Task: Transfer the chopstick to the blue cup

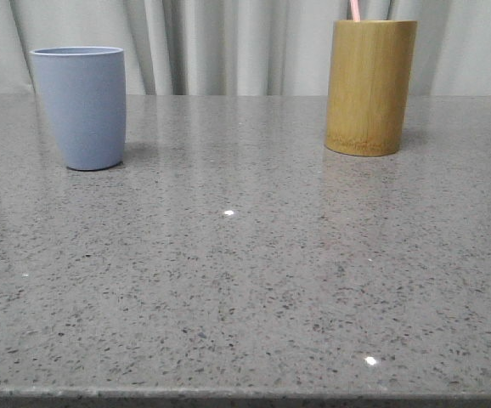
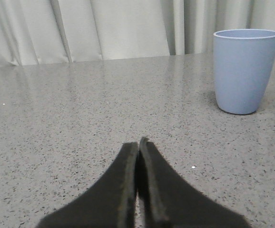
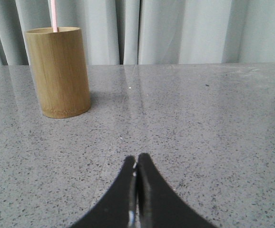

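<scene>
Thin pink chopstick (image 1: 355,10) pokes from the tall bamboo holder (image 1: 370,87) at one o'clock; matte blue cup (image 1: 81,106) at eleven. Wrist views show both black pincers, left pincer (image 2: 138,141) and right pincer (image 3: 136,158), pressed closed and holding nothing.

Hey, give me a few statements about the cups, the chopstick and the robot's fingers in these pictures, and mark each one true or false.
1. The chopstick stands in the bamboo cup. True.
2. The blue cup lies tipped on its side. False: it stands upright on the table.
3. The left gripper has its fingers pressed together, holding nothing. True.
4. The right gripper is clamped on the chopstick. False: its fingers are shut on nothing, and the chopstick is apart from it in the bamboo cup.
5. The two cups touch each other. False: they stand far apart, the blue cup on the left, the bamboo cup on the right in the front view.
</scene>
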You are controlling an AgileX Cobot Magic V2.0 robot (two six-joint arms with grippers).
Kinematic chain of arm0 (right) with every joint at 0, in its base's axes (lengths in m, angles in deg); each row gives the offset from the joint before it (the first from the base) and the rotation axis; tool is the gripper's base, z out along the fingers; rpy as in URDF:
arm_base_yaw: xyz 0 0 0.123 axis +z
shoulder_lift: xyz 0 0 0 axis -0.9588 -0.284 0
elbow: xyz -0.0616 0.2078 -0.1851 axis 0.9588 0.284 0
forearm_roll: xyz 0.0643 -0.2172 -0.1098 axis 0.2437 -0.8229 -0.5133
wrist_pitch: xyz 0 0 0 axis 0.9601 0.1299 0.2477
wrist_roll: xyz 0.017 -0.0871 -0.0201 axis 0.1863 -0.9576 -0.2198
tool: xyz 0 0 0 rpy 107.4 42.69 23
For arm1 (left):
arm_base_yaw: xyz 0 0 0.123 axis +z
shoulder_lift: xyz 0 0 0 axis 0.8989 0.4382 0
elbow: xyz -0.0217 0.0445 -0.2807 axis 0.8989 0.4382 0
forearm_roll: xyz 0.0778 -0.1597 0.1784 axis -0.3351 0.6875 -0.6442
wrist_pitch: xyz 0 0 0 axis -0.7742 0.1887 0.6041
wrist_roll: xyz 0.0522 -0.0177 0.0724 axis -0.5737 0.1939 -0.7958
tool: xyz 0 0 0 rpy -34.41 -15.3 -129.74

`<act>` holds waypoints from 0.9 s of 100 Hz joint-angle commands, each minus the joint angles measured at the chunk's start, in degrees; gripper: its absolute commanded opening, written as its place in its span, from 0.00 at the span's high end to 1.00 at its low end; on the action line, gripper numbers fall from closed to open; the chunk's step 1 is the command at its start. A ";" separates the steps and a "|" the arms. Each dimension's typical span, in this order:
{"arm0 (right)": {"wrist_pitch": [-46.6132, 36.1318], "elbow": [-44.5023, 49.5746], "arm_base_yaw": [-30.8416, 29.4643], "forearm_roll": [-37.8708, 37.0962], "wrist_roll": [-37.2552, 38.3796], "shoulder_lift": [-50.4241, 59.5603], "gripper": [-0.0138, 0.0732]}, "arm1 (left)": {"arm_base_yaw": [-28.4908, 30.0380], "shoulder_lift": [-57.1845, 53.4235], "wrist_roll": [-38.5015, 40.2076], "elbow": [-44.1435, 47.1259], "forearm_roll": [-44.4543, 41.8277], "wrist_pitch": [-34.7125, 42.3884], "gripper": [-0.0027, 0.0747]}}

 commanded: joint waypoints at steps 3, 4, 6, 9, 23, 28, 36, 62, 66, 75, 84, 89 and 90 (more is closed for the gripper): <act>-5.32 0.04 -0.30 -0.49 -0.15 1.18 0.95 | 0.17 -1.88 0.42 0.41 -0.09 5.91 0.99; -5.34 0.04 -0.30 -0.49 -0.15 1.18 0.95 | 0.17 -1.88 0.42 0.41 -0.09 6.05 0.99; -5.34 0.04 -0.30 -0.49 -0.15 1.18 0.95 | 0.17 -1.88 0.42 0.41 -0.09 6.24 0.99; -5.28 0.04 -0.30 -0.49 -0.15 1.18 0.95 | 0.17 -1.88 0.42 0.41 0.04 6.62 0.99; -5.21 -0.16 -0.30 -0.43 -0.15 1.18 0.95 | 0.17 -1.88 0.42 -0.65 2.04 7.33 0.99; -4.19 -0.79 -0.24 -0.12 -0.08 1.18 0.95 | 0.17 -1.88 0.42 -1.81 2.15 6.45 0.99; -3.21 -3.03 -0.24 0.00 -0.08 0.95 0.95 | 0.17 -1.12 0.42 -5.24 2.15 1.90 0.99; 7.79 -15.36 -0.24 0.00 -0.08 -5.95 0.95 | 0.17 7.16 0.42 -17.26 3.48 -5.05 0.99; 9.18 -17.70 -0.24 0.00 -0.08 -7.80 0.95 | 0.17 9.13 0.42 -19.00 4.49 -5.05 0.99; 12.06 -23.05 -0.24 0.00 -0.08 -11.88 0.95 | 0.17 13.70 0.42 -22.41 6.56 -5.05 0.99; 14.72 -27.49 -0.24 0.00 -0.08 -16.61 0.95 | 0.17 18.26 0.42 -26.45 6.90 -7.05 0.99; 16.00 -30.17 -0.24 0.00 -0.08 -19.25 0.95 | 0.17 21.38 0.42 -29.11 6.90 -9.49 0.99; 16.31 -30.17 -0.24 0.00 -0.08 -19.63 0.95 | 0.17 21.77 0.42 -29.44 6.90 -9.78 0.99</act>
